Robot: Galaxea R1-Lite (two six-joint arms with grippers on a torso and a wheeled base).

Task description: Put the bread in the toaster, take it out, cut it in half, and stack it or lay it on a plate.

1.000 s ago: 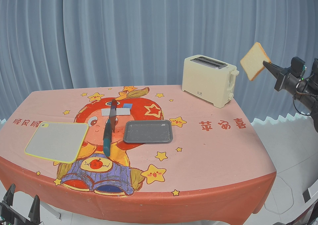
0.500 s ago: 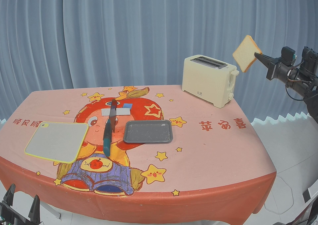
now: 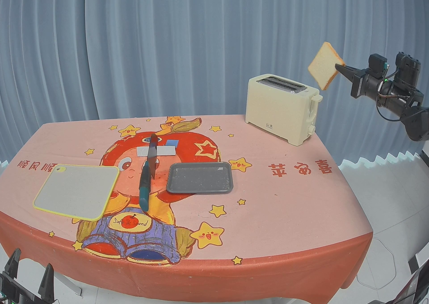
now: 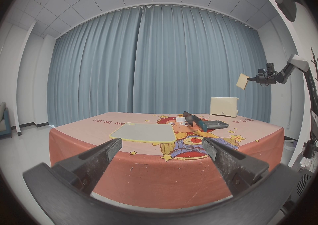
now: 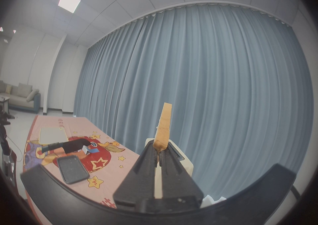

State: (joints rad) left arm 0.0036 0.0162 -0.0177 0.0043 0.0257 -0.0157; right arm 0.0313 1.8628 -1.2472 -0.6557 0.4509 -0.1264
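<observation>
A slice of bread [image 3: 325,65] hangs in the air to the right of and above the cream toaster [image 3: 281,107], held by one corner in my right gripper [image 3: 339,67], which is shut on it. In the right wrist view the bread [image 5: 163,126] stands edge-on between the shut fingers, with the toaster [image 5: 180,159] behind them. The toaster's two slots face up at the table's back right. My left gripper [image 4: 160,154] is open and low, off the table's front left corner [image 3: 27,273].
A grey tray [image 3: 200,178] lies mid-table. Left of it a teal-handled knife [image 3: 146,174] rests on a small white and blue holder [image 3: 157,149]. A yellow-rimmed cutting board [image 3: 77,191] lies at the front left. The table's right part is bare cloth.
My right gripper has carried the bread up and to the left, from out beyond the table's right edge to just above and right of the toaster. The left arm has not moved.
</observation>
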